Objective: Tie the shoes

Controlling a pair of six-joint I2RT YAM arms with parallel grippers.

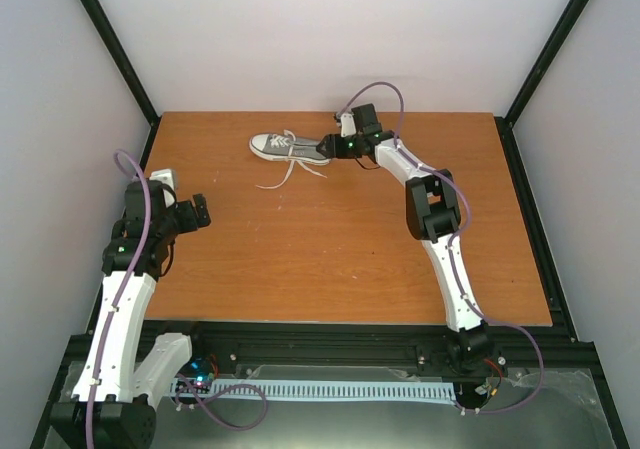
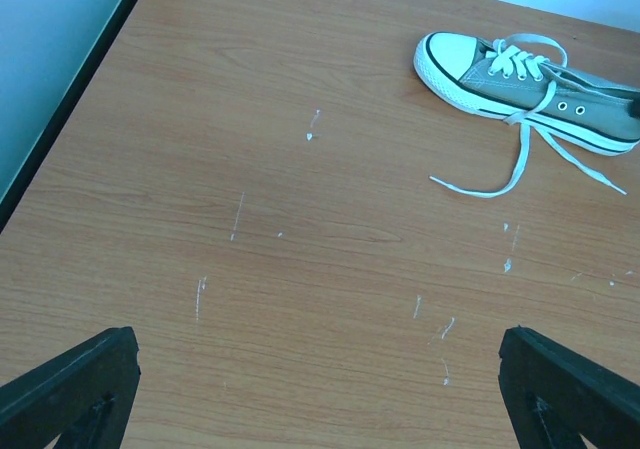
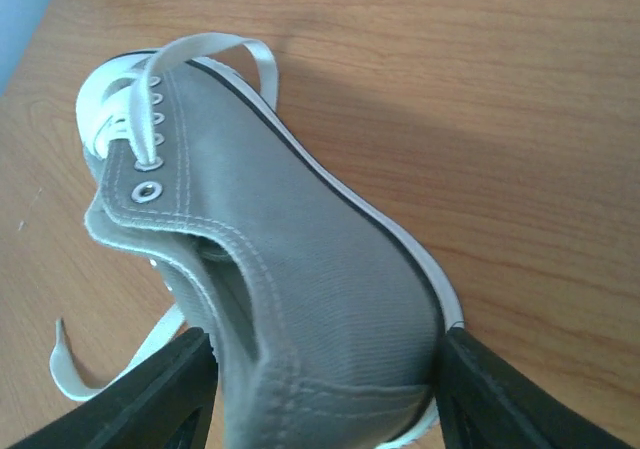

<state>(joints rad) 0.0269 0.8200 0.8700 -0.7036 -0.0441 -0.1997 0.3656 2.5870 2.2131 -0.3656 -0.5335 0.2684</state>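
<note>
Shoe (image 1: 287, 147) lies at the table's (image 1: 330, 259) 11 o'clock, toe toward 9; laces (image 1: 292, 174) loose, trailing toward 6; right gripper (image 1: 324, 148) at its 3 o'clock end, fingers (image 3: 160, 399) clasping the heel (image 3: 330, 339); left gripper (image 1: 200, 212) at 9 o'clock, fingers wide, holding nothing.

I am seeing matt, finely ribbed cloth on the small grey low-top canvas sneaker (image 3: 300, 269), smooth white rubber along its sole (image 3: 440, 294) and flat woven white laces (image 3: 205, 41). Beneath the sneaker, the reddish-brown wooden table (image 2: 300, 269) is showing scuffed, faintly glossy grain.
</note>
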